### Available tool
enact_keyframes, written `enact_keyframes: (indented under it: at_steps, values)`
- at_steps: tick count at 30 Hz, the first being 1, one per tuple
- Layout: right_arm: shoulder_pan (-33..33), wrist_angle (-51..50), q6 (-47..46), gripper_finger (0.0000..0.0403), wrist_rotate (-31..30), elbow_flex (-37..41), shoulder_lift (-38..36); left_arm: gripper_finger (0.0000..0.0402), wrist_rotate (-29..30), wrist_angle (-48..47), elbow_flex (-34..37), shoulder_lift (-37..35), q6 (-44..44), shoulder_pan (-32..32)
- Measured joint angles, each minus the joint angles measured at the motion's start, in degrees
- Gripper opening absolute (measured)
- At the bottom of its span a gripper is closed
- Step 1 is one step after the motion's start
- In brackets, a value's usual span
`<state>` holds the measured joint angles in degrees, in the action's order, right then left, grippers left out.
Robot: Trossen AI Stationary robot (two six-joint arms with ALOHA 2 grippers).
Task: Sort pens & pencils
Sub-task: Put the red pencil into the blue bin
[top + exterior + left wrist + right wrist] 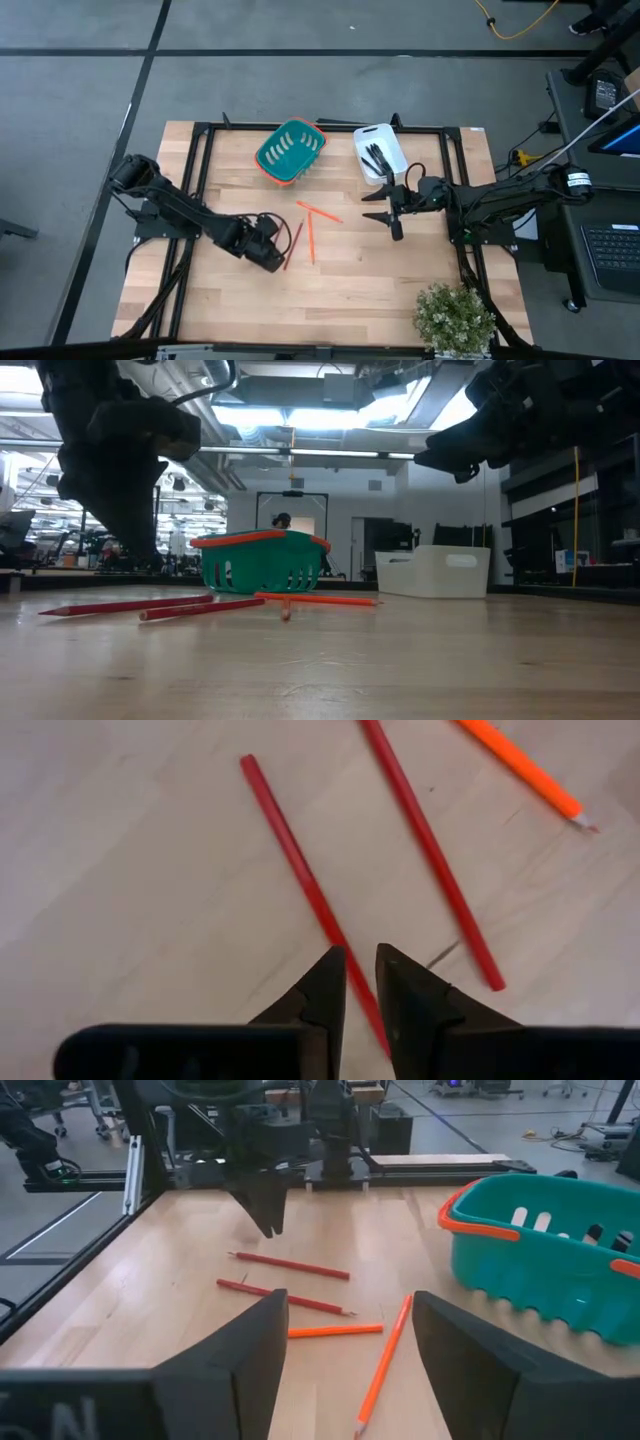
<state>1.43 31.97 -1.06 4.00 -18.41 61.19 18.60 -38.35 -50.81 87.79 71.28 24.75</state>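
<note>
Our left gripper (pixel 361 982) hovers over a red pencil (pixel 300 875) on the table — next we lift it toward the green basket (pixel 290 152) — right gripper (pixel 385 207) waits, fingers apart.

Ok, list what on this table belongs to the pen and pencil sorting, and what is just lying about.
Belongs to the job:
- pencils, four on the wood
- pens in the white bin
- teal basket
- left gripper, fingers above a red pencil
- right gripper, open, near the bin

Just lying about:
- potted plant at the table corner
</note>
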Motion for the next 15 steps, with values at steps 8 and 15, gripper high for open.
enact_keyframes:
  at_steps: [8, 15]
  values:
    - [0.0, -0.04, 0.04, 0.0216, 0.01, 0.0, 0.0, 0.0055, -0.17, -0.19, 0.0, 0.0, -6.1, -3.52]
    - [0.0, -0.12, 0.06, 0.0216, 0.01, 0.0, 0.0, 0.0055, -0.64, -0.18, 0.0, -0.02, -10.18, -4.98]
